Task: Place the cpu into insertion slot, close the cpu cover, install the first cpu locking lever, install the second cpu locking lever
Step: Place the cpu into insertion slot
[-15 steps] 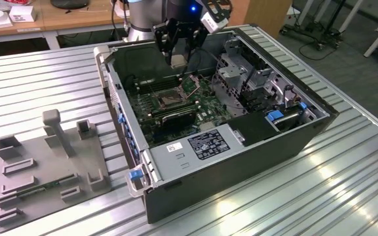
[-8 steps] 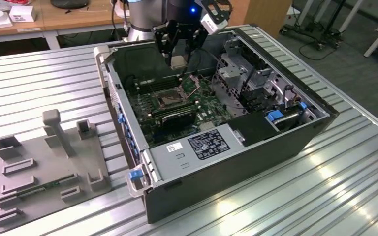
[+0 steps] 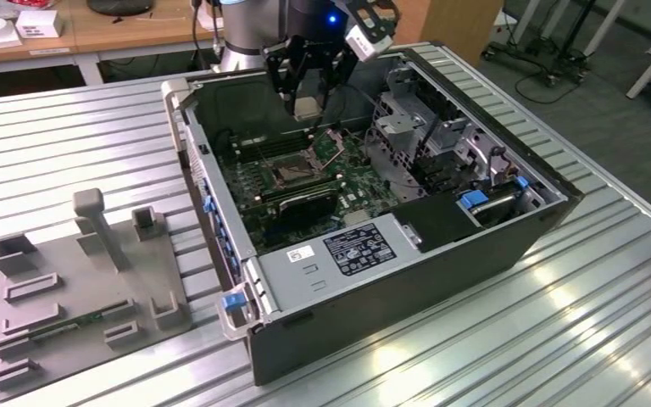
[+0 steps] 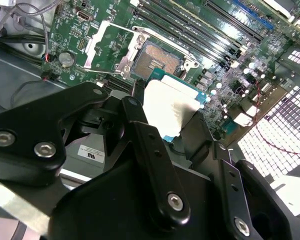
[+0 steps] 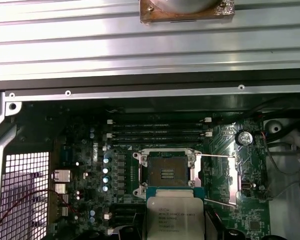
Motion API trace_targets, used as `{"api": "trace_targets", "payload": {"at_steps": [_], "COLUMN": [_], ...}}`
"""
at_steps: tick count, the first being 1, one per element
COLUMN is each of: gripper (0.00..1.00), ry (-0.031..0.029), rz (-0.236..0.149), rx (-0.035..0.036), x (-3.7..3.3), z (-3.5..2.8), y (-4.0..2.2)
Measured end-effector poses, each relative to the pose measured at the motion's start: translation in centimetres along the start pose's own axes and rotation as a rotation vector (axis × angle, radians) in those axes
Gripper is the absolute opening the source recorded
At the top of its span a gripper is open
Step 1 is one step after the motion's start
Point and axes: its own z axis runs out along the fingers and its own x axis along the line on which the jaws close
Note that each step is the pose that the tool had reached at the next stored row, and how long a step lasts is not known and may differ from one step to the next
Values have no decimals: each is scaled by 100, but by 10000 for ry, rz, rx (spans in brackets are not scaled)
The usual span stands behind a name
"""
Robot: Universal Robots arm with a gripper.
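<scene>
1. The gripper (image 3: 306, 97) hangs over the open computer case (image 3: 439, 271), its fingers clamped on opposite edges of the cpu (image 5: 175, 217).
2. The cpu, silvery top up, is held clear above the green motherboard (image 5: 90, 165), near the insertion slot (image 5: 165, 172) but not in it.
3. The insertion slot lies bare, with the cpu cover (image 4: 102, 45) swung open beside it.
4. The case rests on a ribbed metal table (image 3: 552, 339).
</scene>
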Motion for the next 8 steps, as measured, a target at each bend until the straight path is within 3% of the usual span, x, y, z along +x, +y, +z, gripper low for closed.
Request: {"api": "trace_targets", "payload": {"at_steps": [8], "gripper": [54], "ry": [0], "rz": [1], "rx": [33], "x": [-2], "z": [97], "y": [-7]}}
